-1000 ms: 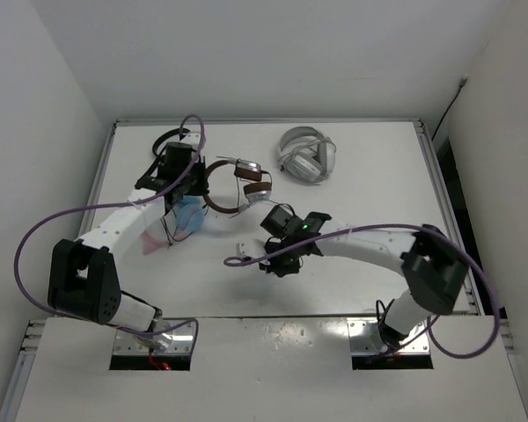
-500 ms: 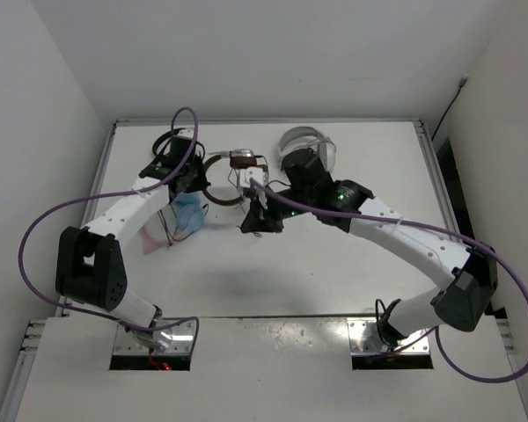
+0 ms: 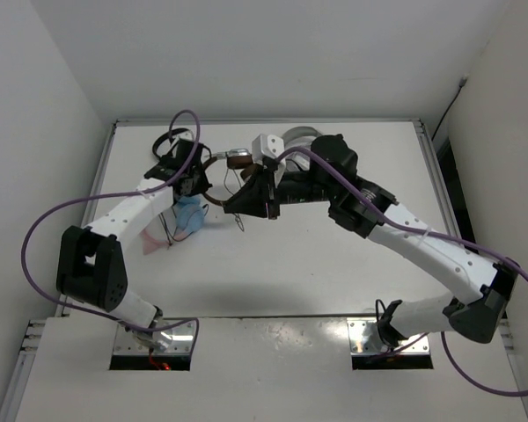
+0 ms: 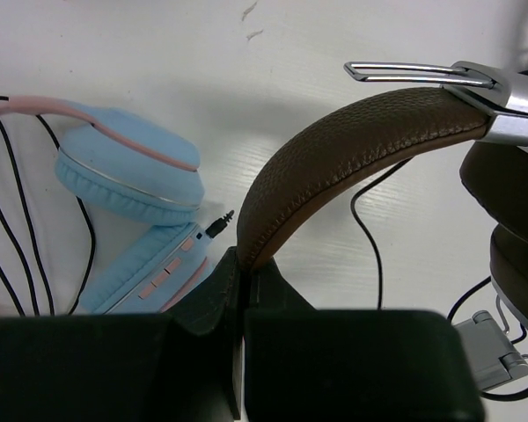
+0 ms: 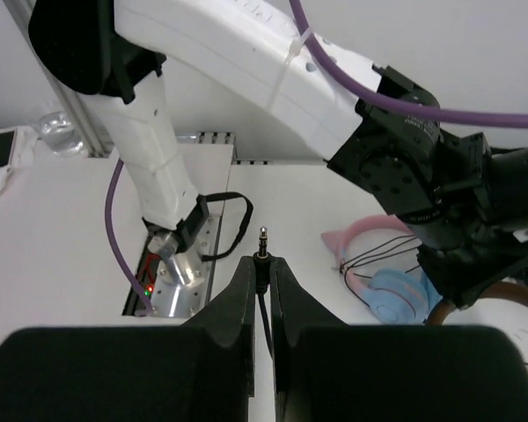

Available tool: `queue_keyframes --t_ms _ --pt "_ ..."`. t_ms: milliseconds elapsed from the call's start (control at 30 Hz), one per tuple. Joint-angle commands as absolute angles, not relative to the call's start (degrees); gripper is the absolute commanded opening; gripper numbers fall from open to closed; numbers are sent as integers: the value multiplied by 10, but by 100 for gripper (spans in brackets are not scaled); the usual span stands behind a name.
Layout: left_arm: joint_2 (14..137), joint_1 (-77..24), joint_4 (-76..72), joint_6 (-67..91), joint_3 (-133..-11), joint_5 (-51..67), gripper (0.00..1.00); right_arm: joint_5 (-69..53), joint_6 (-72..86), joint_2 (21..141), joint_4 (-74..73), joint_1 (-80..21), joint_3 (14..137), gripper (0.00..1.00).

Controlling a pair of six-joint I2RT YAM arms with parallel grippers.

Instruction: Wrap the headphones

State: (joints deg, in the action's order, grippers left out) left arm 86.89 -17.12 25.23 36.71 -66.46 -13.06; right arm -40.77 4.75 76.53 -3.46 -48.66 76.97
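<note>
The top camera looks down from above and behind the arm bases, taking in the whole table (image 3: pixel 334 264). The left wrist camera hangs close over the brown headband (image 4: pixel 334 149) — the right wrist camera faces the left arm (image 5: pixel 246 53), and all three share the blue-and-pink headphones (image 4: pixel 128 167).

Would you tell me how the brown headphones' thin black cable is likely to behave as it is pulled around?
Probably floppy: the cable runs in loose curves, so it should sag and trail. Its jack plug, pinched in the right end effector, looks smooth and small, so it may slip.
</note>
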Motion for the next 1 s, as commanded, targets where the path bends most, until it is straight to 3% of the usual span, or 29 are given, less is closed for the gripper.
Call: queue_keyframes --t_ms 0,600,967 --pt "844 -195 238 384 -679 -163 0 -396 72 763 19 -489 774 0" --pt "795 -250 238 345 -621 -260 0 -384 134 769 87 -404 795 0" --pt "789 -266 232 312 -604 -248 0 -390 159 764 107 -399 801 0"
